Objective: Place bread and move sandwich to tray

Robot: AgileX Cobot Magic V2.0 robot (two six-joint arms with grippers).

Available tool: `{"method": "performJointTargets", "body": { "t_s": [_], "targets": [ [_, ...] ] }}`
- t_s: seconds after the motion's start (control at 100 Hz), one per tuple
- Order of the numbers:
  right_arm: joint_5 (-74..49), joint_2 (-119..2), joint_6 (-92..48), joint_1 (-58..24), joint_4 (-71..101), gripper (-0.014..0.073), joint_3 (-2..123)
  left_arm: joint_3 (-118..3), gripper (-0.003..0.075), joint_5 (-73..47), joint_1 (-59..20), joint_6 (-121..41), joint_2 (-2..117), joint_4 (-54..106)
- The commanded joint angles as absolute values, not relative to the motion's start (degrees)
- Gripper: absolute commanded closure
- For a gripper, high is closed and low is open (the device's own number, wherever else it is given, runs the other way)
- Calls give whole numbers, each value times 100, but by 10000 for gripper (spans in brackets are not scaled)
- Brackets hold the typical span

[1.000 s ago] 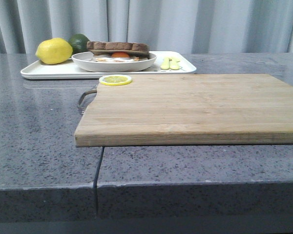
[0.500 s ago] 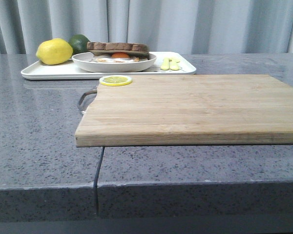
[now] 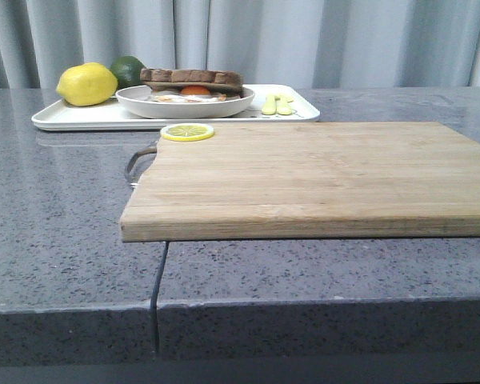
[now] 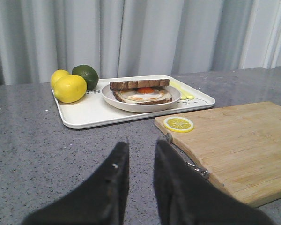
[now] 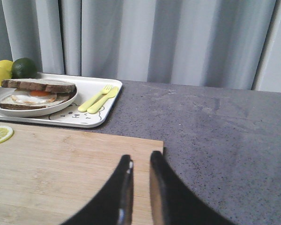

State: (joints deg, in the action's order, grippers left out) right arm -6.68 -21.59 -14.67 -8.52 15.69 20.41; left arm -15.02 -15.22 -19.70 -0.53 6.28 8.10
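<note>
Both pincers hold nothing: the left pincer (image 4: 136, 152) hangs over bare counter (image 3: 56, 200) with its fingers a narrow gap apart, and the right pincer (image 5: 139, 164) hangs over the near part of the cutting board (image 3: 320, 172), its fingers likewise nearly together with a slim gap between them.

We record the sandwich (image 4: 141, 92) as assembled: a square slice of bread (image 4: 139, 84) with a dark brown crust lies on top, tilted slightly, over a fried egg whose orange yolk shows at the open side, with a second crusted slice beneath. It sits in a round white dish (image 4: 131, 104), and that dish stands on the tray (image 4: 89, 112), white with rounded corners and a low rim, at the far left of the counter.

On the same tray we note two lemons (image 4: 70, 88) and a lime (image 4: 85, 76) beside the dish, and pale yellow cutlery (image 5: 97, 100) on the other side. A lemon slice (image 3: 187, 131) lies on the board's far left corner.
</note>
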Motion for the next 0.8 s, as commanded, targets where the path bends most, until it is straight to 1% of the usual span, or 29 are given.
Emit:
{"method": "performJointTargets", "body": {
  "t_s": [0.0, 0.01, 0.05, 0.79],
  "targets": [
    [-256, -2193, -1540, -822, 1528, 710, 2192, -1657, 738, -978, -2020, 0, 673, 862],
    [-256, -2193, -1540, -822, 1528, 719, 2192, -1657, 738, -978, -2020, 0, 673, 861],
    [-256, -2193, -1540, -822, 1528, 707, 2192, -1657, 739, -953, -2020, 0, 673, 861],
    [-261, -2193, -1540, -822, 1528, 711, 2192, -1634, 739, -963, -2020, 0, 673, 861]
  ]
}}
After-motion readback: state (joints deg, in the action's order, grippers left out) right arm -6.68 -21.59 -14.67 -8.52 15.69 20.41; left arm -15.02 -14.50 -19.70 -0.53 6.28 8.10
